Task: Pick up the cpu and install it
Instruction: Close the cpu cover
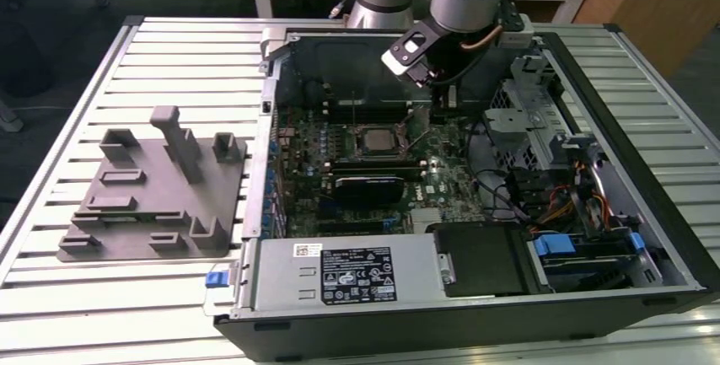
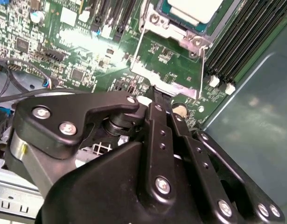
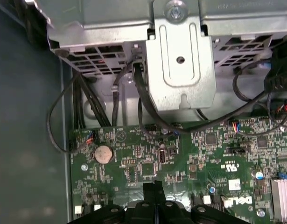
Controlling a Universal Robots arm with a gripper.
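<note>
The cpu lies flat in the motherboard socket in the middle of the open computer case, its silver-white top facing up. In the second wrist view the cpu sits inside the socket's metal frame, a short way beyond my fingertips. My gripper hangs above the board, behind the socket and toward the exterior view's right. Its black fingers are pressed together, with nothing between them. The gripper is apart from the cpu and has its fingertips at the edge of the socket's open metal load plate.
A grey plastic tray with upright blocks lies on the slatted table at the exterior view's left. Inside the case are a metal drive cage, loose black cables, memory slots and a power supply.
</note>
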